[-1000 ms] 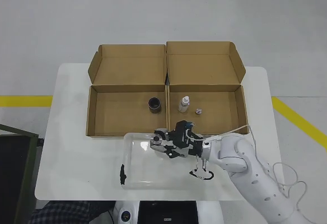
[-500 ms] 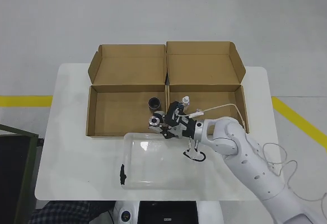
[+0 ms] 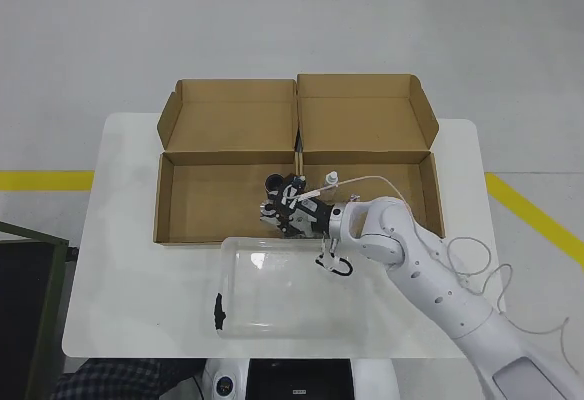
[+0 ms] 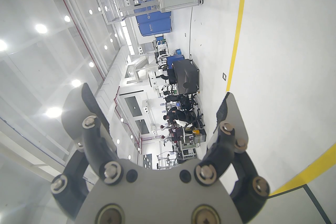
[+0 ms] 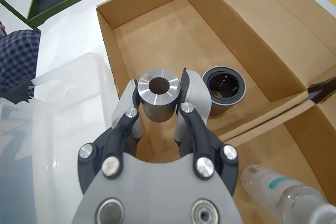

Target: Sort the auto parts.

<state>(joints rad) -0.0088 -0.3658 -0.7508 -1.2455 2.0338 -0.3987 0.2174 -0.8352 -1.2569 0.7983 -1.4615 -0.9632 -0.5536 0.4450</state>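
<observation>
Moved from the clear bin point(image 3: 272, 290) over the box point(image 5: 170, 38), right hand point(image 5: 159, 89) clamps a steel bushing point(image 5: 157, 104) beside the black bearing point(image 5: 225, 105)

White surface point(image 3: 122, 260); on it an open cardboard box point(image 3: 212, 200) touching a second box point(image 3: 392, 195); a clear plastic bin point(image 3: 262, 300) just beside both.

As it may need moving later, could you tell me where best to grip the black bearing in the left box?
Probably from straight above, fingers across its round outer wall: the black bearing stands upright, bore up, and the box wall close beside it hinders a sideways approach.
</observation>
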